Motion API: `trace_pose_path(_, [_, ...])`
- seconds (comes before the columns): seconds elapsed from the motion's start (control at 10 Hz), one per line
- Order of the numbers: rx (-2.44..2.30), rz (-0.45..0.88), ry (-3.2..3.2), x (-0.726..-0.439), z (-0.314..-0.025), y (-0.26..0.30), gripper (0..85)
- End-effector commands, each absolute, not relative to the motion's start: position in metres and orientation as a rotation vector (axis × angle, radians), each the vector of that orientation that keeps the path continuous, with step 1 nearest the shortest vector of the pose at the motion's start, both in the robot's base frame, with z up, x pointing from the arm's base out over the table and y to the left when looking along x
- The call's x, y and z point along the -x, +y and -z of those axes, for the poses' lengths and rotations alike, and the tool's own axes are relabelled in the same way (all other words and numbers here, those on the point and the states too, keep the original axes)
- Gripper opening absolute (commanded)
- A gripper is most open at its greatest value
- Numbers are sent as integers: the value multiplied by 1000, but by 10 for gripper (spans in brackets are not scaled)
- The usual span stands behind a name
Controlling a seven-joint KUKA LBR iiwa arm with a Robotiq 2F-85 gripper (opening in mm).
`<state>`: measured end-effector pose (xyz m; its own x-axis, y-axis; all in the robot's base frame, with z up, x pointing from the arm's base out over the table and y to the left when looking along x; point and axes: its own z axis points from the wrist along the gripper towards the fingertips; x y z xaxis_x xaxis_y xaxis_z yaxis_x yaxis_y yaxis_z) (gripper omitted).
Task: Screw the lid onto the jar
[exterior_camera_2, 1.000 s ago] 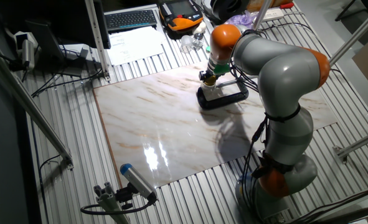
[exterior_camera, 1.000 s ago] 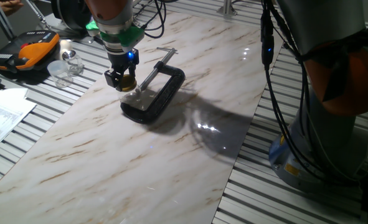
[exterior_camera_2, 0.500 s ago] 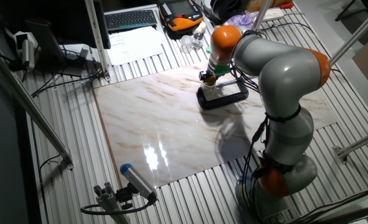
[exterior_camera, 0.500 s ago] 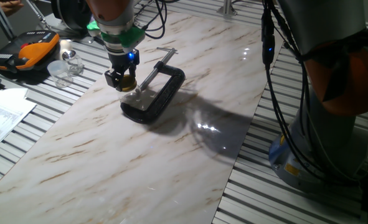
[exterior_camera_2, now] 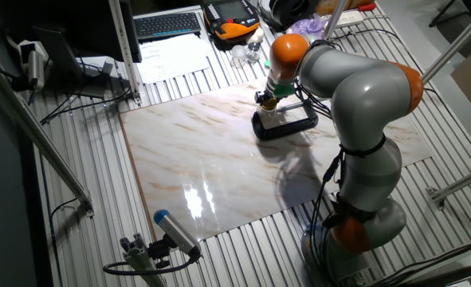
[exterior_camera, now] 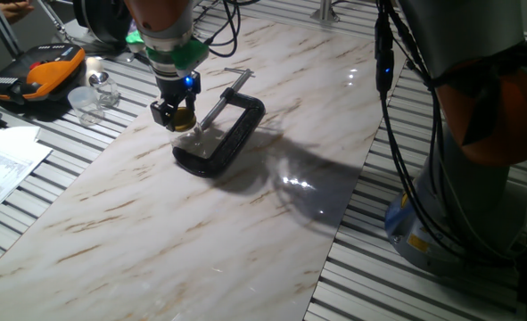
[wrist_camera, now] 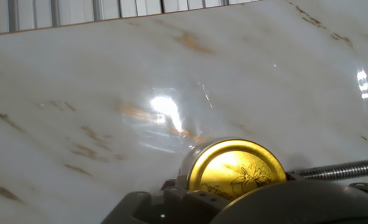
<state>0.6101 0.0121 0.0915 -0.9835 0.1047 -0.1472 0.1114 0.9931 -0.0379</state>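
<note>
My gripper hangs straight down over the near end of a black C-clamp lying on the marble board. Its fingers are shut on the gold lid. Right under the lid, between the clamp's jaws, stands the small clear glass jar, hard to make out. In the hand view the lid fills the lower middle, shiny with an engraved pattern, and the clamp's threaded screw runs off to the right. The other fixed view shows the gripper at the clamp.
An orange-black case and clear plastic containers lie at the far left on the slatted table. Papers sit at the left edge. The arm's base and cables fill the right side. A keyboard lies at the back.
</note>
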Motion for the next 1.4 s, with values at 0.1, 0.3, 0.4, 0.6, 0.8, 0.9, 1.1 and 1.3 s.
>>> trace_pose_path(0.1, [-178, 67, 2993, -610, -90, 11, 0])
trace_pose_path(0.3, [-197, 80, 2994, -610, -89, 11, 0])
trace_pose_path(0.4, [-221, 91, 2995, -610, -89, 11, 0])
trace_pose_path(0.6, [-265, 102, 2998, -610, -89, 11, 0])
trace_pose_path(0.8, [-330, 96, 3003, -610, -90, 10, 0])
trace_pose_path(0.9, [-368, 69, 3008, -610, -90, 10, 0])
trace_pose_path(1.1, [-396, 62, 3013, -610, -90, 10, 0])
trace_pose_path(1.3, [-382, 65, 3030, -610, -91, 11, 0])
